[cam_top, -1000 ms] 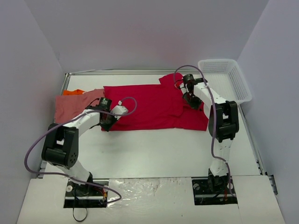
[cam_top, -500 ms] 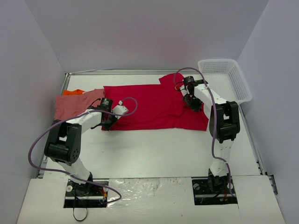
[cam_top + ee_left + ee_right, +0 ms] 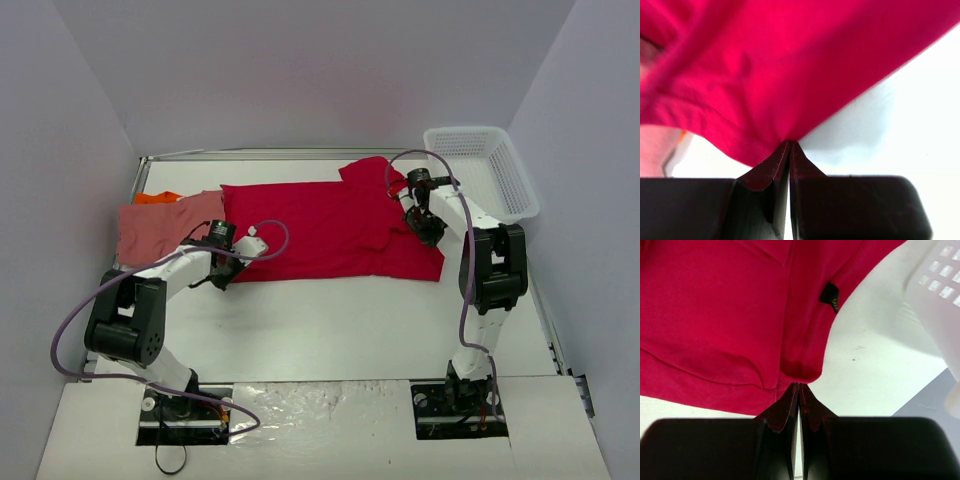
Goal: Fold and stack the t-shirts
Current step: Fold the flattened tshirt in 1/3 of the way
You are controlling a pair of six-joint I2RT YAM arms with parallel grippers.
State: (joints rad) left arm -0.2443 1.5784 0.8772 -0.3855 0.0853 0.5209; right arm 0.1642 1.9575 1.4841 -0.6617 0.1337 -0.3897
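The bright red t-shirt [image 3: 320, 230] lies spread flat across the middle of the table, sleeves toward the back. My left gripper [image 3: 218, 272] is shut on its hem at the near left corner; in the left wrist view the red cloth [image 3: 790, 65] runs to a point between the closed fingertips [image 3: 790, 143]. My right gripper [image 3: 429, 230] is shut on the shirt's right edge, where a fold of red cloth [image 3: 715, 315] meets the closed tips [image 3: 799, 386]. The salmon pink t-shirt [image 3: 155, 228] lies at the far left, partly over the orange t-shirt [image 3: 157, 197].
The white mesh basket [image 3: 485, 175] stands at the back right, close to my right arm, and its wall [image 3: 935, 295] shows in the right wrist view. A small black label [image 3: 829, 296] is sewn on the red shirt's edge. White tabletop [image 3: 330, 320] lies in front of the shirt.
My right gripper has shifted right and my left gripper slightly left and nearer, each still holding the red shirt, which lies no more stretched between them than before.
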